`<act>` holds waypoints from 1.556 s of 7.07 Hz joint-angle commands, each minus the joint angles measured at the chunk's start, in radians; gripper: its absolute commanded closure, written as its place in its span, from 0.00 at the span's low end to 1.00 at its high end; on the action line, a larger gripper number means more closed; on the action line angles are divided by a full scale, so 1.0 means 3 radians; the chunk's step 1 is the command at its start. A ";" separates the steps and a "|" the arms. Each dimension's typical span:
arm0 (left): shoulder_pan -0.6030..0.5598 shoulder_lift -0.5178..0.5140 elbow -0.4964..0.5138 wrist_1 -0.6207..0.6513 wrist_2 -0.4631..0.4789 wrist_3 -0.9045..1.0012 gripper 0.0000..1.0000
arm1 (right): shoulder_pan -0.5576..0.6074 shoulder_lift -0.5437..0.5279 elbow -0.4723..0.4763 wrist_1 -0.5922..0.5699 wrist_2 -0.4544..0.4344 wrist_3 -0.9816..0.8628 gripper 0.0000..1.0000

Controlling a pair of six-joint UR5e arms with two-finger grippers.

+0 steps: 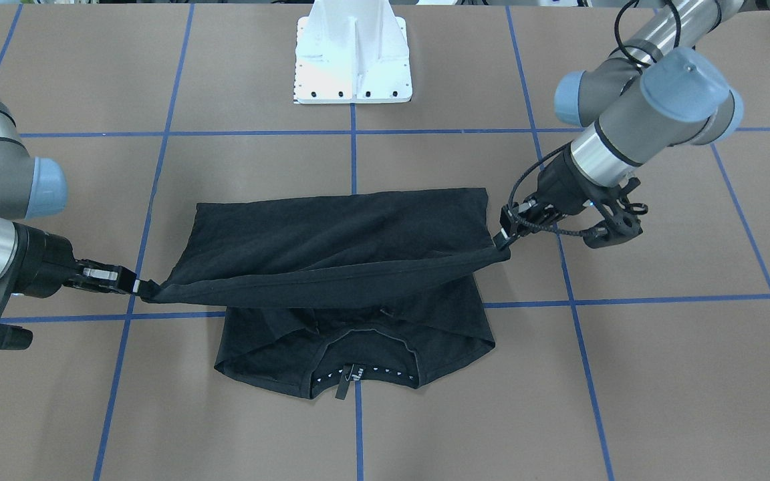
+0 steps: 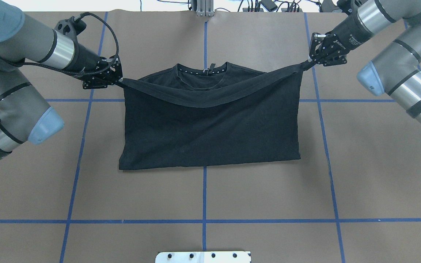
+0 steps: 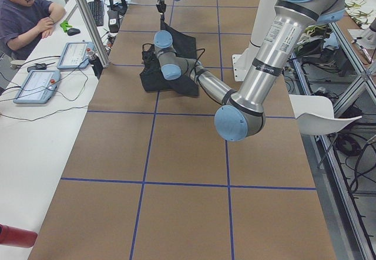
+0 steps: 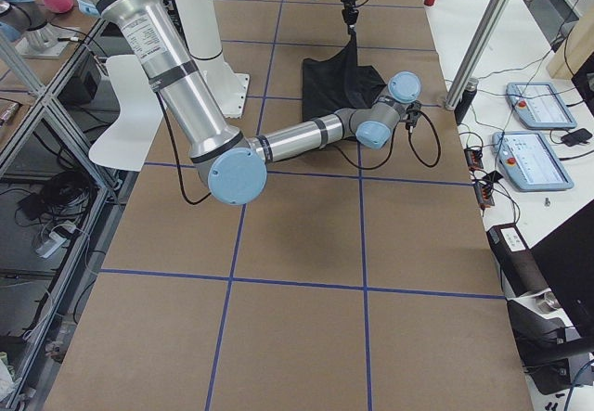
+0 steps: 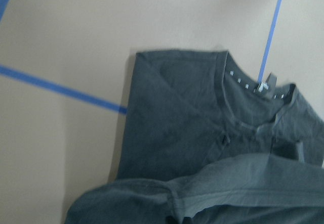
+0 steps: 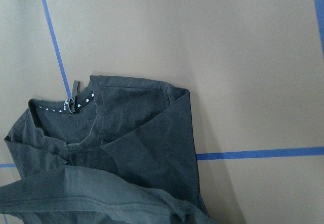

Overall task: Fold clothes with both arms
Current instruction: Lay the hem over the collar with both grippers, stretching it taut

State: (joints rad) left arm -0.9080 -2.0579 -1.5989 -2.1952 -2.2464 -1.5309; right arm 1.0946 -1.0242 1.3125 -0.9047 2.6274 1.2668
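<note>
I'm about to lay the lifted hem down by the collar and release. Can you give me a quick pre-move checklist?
1. Left tool shut on a hem corner of the black short-sleeved T-shirt: ok.
2. Right tool shut on the other hem corner: ok.
3. Lifted hem taut: not ok, it sags in the middle.
4. Tools even with each other: not ok, the right one looks farther from the robot.
5. Black collar uncovered: ok.
6. Fold line on the brown table straight: ok.
</note>
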 commanded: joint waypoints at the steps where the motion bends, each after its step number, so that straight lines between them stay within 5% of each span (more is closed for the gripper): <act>1: -0.0113 -0.0130 0.0369 -0.0168 0.0073 0.0000 1.00 | -0.0013 0.0212 -0.0253 0.0004 -0.0111 -0.0004 1.00; 7: -0.0144 -0.0115 0.0783 -0.0444 0.0156 0.0010 1.00 | -0.0008 0.0193 -0.0534 0.0004 -0.0341 -0.0014 1.00; 11: -0.0139 -0.0196 0.0764 -0.0439 0.0150 -0.0036 1.00 | -0.0008 0.0289 -0.0535 -0.0006 -0.0336 0.0021 1.00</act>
State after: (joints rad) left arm -0.9502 -2.1030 -1.3671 -2.3278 -2.2008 -1.5346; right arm 1.0924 -0.9537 1.1518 -0.9052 2.5253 1.2700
